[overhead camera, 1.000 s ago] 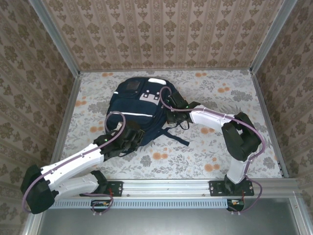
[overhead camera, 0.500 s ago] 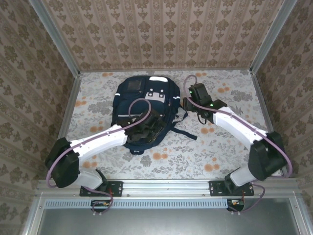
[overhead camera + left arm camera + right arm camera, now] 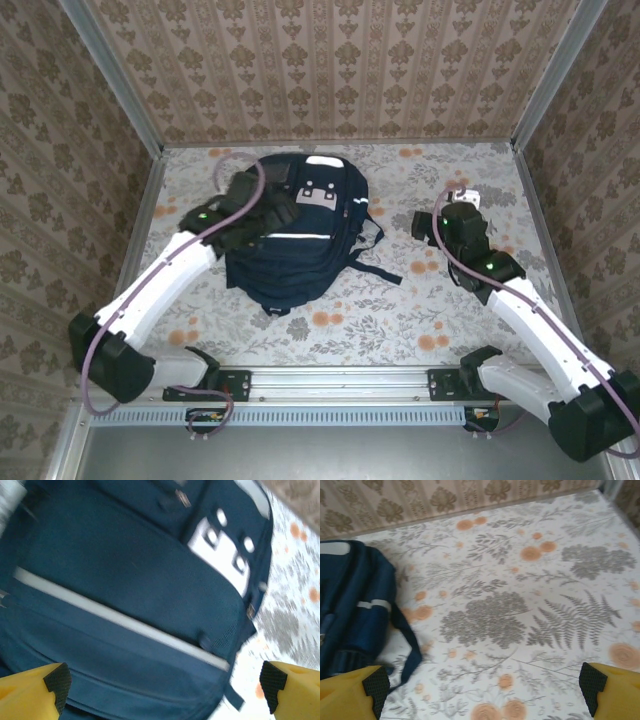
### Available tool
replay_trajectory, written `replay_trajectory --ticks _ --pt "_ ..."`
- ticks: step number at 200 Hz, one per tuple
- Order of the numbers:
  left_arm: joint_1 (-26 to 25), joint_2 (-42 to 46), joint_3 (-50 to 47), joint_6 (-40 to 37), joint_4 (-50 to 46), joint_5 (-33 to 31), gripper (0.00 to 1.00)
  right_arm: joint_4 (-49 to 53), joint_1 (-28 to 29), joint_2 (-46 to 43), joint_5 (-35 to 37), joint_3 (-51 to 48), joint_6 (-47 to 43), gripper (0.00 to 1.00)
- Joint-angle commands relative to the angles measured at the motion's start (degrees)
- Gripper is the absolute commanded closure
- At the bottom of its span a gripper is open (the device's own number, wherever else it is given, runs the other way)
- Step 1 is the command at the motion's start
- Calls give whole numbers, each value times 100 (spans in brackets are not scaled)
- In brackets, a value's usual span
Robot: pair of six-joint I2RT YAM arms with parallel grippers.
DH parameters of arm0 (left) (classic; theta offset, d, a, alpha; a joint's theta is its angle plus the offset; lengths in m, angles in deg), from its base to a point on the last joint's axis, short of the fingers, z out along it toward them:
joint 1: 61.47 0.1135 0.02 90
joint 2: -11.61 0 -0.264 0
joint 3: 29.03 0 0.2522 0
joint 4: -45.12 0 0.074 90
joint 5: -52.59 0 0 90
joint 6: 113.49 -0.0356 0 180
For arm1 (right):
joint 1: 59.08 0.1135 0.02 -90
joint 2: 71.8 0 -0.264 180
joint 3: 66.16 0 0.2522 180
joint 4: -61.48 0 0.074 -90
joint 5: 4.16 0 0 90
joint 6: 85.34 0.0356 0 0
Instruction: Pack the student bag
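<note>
The student bag (image 3: 300, 250), a large navy backpack with a thin white stripe and white patches near its top, lies flat on the floral table left of centre. A dark strap (image 3: 378, 272) trails from its right side. My left gripper (image 3: 265, 208) hovers over the bag's upper left part, open, with nothing between its fingers. In the left wrist view the bag (image 3: 130, 580) spans the frame between the yellow fingers (image 3: 35, 692) of the left gripper (image 3: 165, 690). My right gripper (image 3: 445, 212) stands open over bare tablecloth to the right of the bag. The right wrist view puts the right gripper (image 3: 485, 690) beside the bag (image 3: 350, 610).
Patterned walls enclose the table on the left, back and right, with metal posts (image 3: 110, 75) at the corners. A metal rail (image 3: 340, 385) runs along the near edge by the arm bases. Open floral tablecloth (image 3: 450, 310) lies right of and in front of the bag.
Both grippers went from shut to open. The left arm swung from the bag's near side to its upper left. The right arm drew away from the bag to the right.
</note>
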Motion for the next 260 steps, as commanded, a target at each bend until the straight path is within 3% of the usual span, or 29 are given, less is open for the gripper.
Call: replay_trajectory --ticks 1,13,30,49,82,123,134,142,161,174,198,234,260 --pt "1048 231 -481 -1462 -118 96 0 -492 -59 -252 664 -432 -509 0" --pt "1619 253 -743 -1891 79 104 0 -959 -66 -284 749 -801 -889 0" --pt "2110 255 -1166 -2644 583 -457 0 -1844 -93 -270 874 -1357 -1503 0" --pt "2451 281 -1834 -3519 1577 -769 0 -3050 -196 -92 874 -2019 -2074 0" --pt "2726 105 -3007 -4320 3627 -1296 0 -4057 -605 727 590 -2217 -1828 1" --pt "2859 -558 -3779 -4576 6041 -902 0 -5677 -829 2213 546 -2133 -1927 0" --pt "2859 -807 -3965 -4765 6782 -844 0 -5975 -900 2446 339 -2070 -2072 0" --pt "2865 -872 -3855 -4969 6686 -655 0 -6210 -940 2666 140 -2066 -2236 0" --pt "2811 -961 -4122 -5445 7583 -481 0 -6705 -1231 3082 -291 -2103 -2127 0" --pt "2888 -1091 -4407 -5446 8209 -305 0 -6468 -1412 2992 -673 -2091 -1973 0" --pt "2893 -1577 -4751 -5601 9315 19 0 -7726 -1609 3395 -908 -2523 -1867 0" --pt "2958 -1532 -4710 -5568 9155 224 0 -7099 -1647 3291 -902 -2322 -1761 0" --pt "2811 -1521 -4682 -5636 9097 -70 0 -7173 -1654 3316 -902 -2339 -1774 0"
